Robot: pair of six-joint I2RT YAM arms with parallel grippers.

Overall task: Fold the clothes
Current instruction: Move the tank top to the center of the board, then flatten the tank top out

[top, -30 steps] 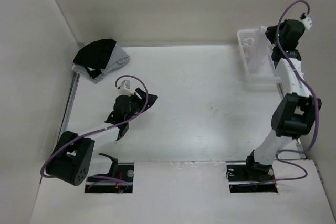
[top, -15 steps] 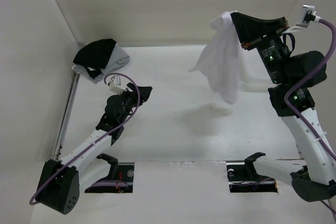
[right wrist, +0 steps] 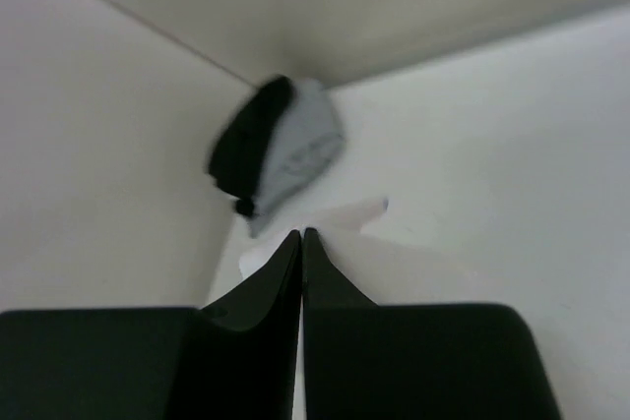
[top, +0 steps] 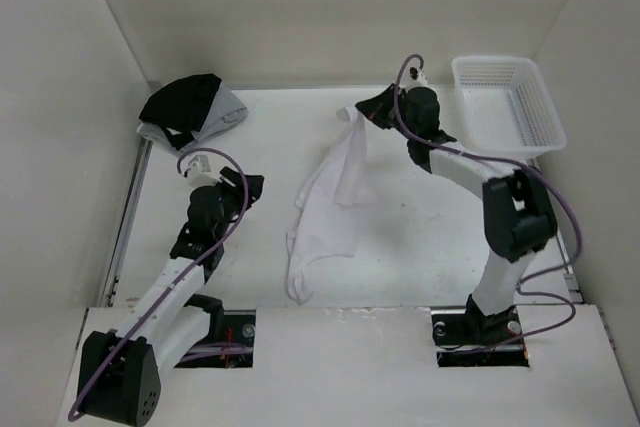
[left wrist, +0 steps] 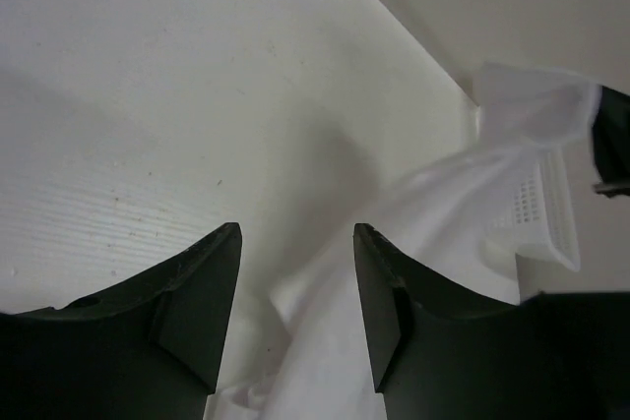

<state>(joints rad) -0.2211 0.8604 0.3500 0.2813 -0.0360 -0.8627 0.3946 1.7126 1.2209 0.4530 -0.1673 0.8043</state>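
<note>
Top external view: the main risk sits at the right tool (top: 358, 115). It pinches only a small bunch of the white T-shirt (top: 330, 182) near one end. Fabric this thin and soft can slide out of so narrow a bite, most likely if the arm swings or lifts quickly. A slip would drop the garment in a heap on the tabletop (top: 440, 237).

Second risk: the T-shirt is not spread flat. To an observer in the room it trails from the raised tool down toward the near edge as a twisted, rumpled strip. A fold begun now would probably trap creases or a sleeve inside.

Third risk: the left tool (top: 250, 187) points at the fabric with its jaws apart. Closing on a gathered bunch may catch several layers instead of one hem.

Tool state:
- **Right tool:** clenched. The right wrist view shows both fingers pressed together with white fabric just past the tips, and the top view shows the T-shirt hanging from them.
- **Left tool:** released, with its jaws wide and nothing between them. The fabric lies just ahead, untouched.

Surroundings: the white basket (top: 545, 112) stands at the far right, apart from the T-shirt. The black and grey bundle (top: 190, 107) lies in the far left corner, well apart.
</note>
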